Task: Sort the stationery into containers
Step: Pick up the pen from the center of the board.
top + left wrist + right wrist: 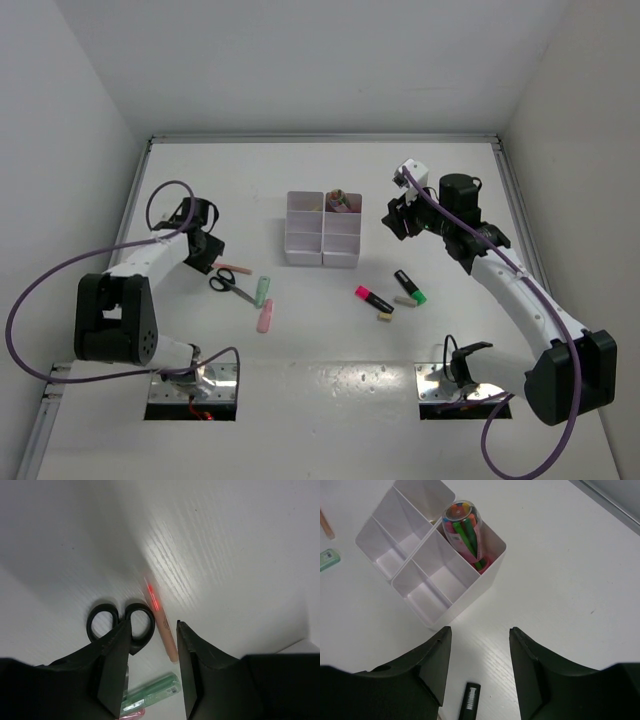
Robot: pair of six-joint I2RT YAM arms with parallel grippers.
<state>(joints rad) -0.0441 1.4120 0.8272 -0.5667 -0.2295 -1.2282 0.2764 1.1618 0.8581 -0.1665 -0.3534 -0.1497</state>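
The white six-compartment organizer tray point(322, 243) stands mid-table; its far right compartment holds a clear tube of coloured pens point(338, 200). My left gripper point(207, 250) is open and empty, low over the black-handled scissors point(120, 625) and a peach stick point(164, 630), with a green stick point(150, 694) below. My right gripper point(400, 215) is open and empty, just right of the tray point(470, 592), above a black highlighter point(470, 701). On the table lie the scissors point(232, 284), green stick point(262, 290), pink stick point(265, 317), pink highlighter point(374, 298) and black-green highlighter point(410, 286).
A small beige eraser point(384, 317) and a greyish piece point(404, 301) lie near the highlighters. The table's raised rim point(320, 138) runs along the back and sides. Two base plates point(195, 385) sit at the near edge.
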